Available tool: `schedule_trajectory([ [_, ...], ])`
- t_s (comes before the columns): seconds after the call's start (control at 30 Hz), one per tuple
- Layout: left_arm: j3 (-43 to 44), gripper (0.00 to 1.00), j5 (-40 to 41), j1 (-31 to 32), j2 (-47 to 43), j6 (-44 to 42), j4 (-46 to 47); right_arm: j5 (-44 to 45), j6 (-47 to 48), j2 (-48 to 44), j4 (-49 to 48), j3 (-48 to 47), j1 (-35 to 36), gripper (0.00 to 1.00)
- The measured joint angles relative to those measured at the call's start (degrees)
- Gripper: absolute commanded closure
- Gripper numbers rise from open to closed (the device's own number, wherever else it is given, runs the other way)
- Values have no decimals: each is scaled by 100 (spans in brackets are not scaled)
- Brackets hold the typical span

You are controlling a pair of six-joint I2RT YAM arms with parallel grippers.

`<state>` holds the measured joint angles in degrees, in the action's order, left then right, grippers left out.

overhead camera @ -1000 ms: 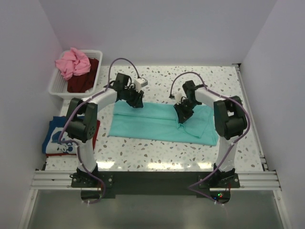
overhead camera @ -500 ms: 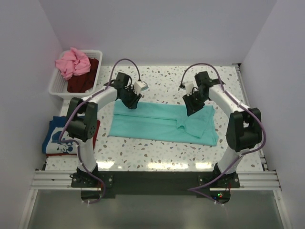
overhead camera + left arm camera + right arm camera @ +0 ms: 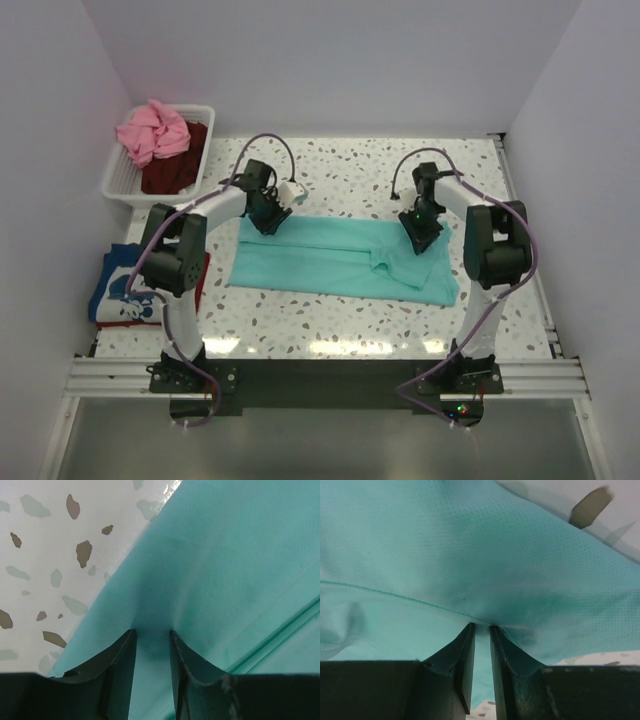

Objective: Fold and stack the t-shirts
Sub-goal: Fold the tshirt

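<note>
A teal t-shirt lies folded into a long strip across the middle of the table. My left gripper is down on its far left corner. In the left wrist view the jaws stand a little apart, with the teal cloth puckered between their tips. My right gripper is down on the shirt's far right part. Its jaws are nearly together over the cloth just below a seam.
A white basket at the back left holds a pink t-shirt and a dark maroon one. A folded blue t-shirt with white print lies on a red one at the left edge.
My right arm moved farther out over the shirt's right part. The left gripper stayed at the far left corner, shifting only slightly.
</note>
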<state>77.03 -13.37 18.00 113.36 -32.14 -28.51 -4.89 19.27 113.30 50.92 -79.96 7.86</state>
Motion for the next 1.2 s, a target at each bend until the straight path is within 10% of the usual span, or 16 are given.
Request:
schedule_trajectory([
  [0.37,-1338,60,-254,-24,-1617,-90,-28,909,275,1996,229,-3126,323,77],
  [0.6,-1482,59,-640,-24,-2048,-415,122,1508,616,3287,-1427,-5053,1075,62],
  [1.2,-1602,65,629,1604,-1117,-1119,651,2044,861,1998,-2879,-4439,1246,35],
])
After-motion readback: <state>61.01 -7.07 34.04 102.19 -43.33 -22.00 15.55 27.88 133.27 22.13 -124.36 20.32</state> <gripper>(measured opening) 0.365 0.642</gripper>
